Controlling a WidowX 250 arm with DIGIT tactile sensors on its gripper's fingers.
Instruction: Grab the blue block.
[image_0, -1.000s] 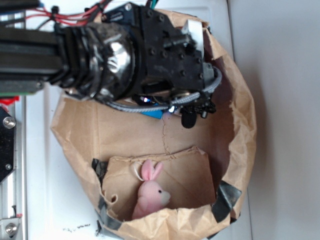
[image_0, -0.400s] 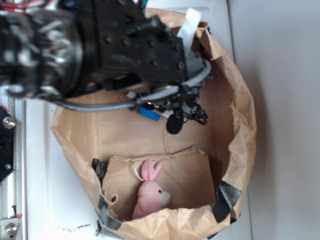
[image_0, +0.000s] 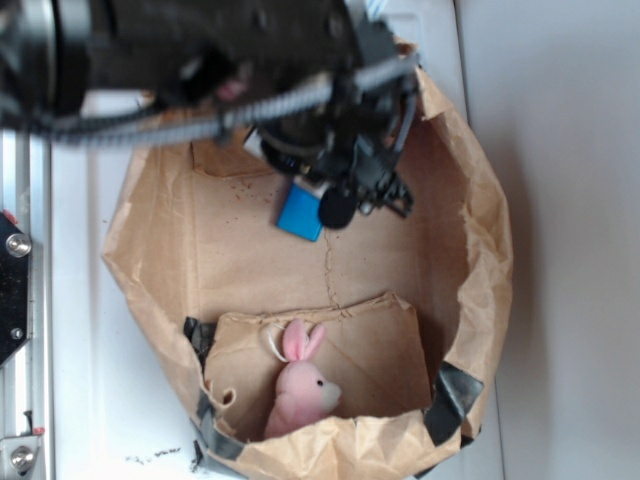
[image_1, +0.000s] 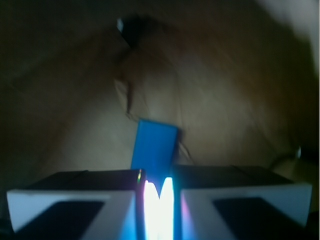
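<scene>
The blue block (image_0: 299, 213) is a bright blue bar; only its lower end shows under the black arm, on the floor of the brown paper bag (image_0: 485, 230). My gripper (image_0: 320, 198) is shut above it. In the wrist view the block (image_1: 155, 147) lies on the floor beyond the two jaws, and my gripper (image_1: 157, 186) is shut, its fingertips glaring white. The block lies on the bag's brown floor.
A pink plush bunny (image_0: 300, 385) sits against a folded cardboard flap (image_0: 375, 350) at the bag's near side. The bag's crumpled walls ring the gripper. A metal rail (image_0: 20, 300) runs along the left edge on the white surface.
The arm has risen and shifted toward the image top, leaving the blue block where it lay. More of the block now shows below the gripper.
</scene>
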